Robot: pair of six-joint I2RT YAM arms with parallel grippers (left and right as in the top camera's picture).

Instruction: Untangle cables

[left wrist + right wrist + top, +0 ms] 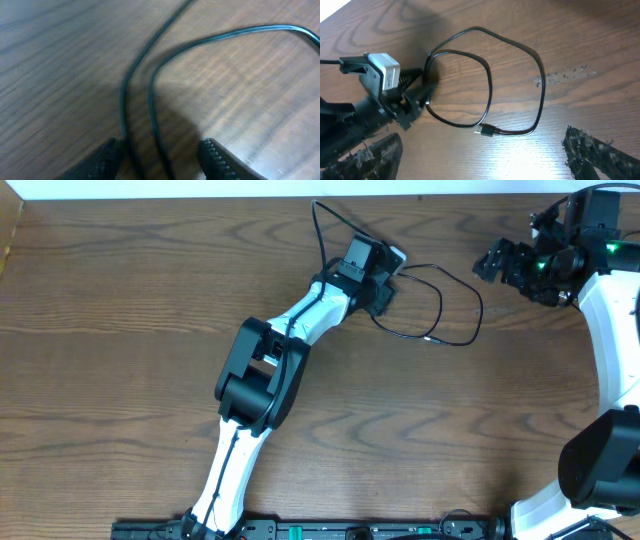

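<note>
Closest to me in the left wrist view, the left gripper (161,146) sits low over the wooden table (120,330) with its two dark ribbed fingers (220,161) parted. Two strands of the black cable (150,95) run side by side through the gap between them. I read that hand as released rather than clamped: there is bare wood between the right finger and the nearer strand, while the left strand runs close by the left finger, and the view is too blurred for me to tell whether they touch. Past the fingertips the two strands travel away over the wood, one heading straight on and the other curving off to the right. In the right wrist view, the right gripper (482,150) has its fingers spread wide at the lower corners with nothing between them, so that one is released too. Just beyond it lies the cable's small plug (484,131) flat on the table, and from there the cord opens into two loose loops, one inside the other. Farther off, at the left side of those loops, I see the left arm's tool head meeting the cord. From overhead, the cable lies in the far middle of the table, between the two grippers, with the right one well apart from it.
</note>
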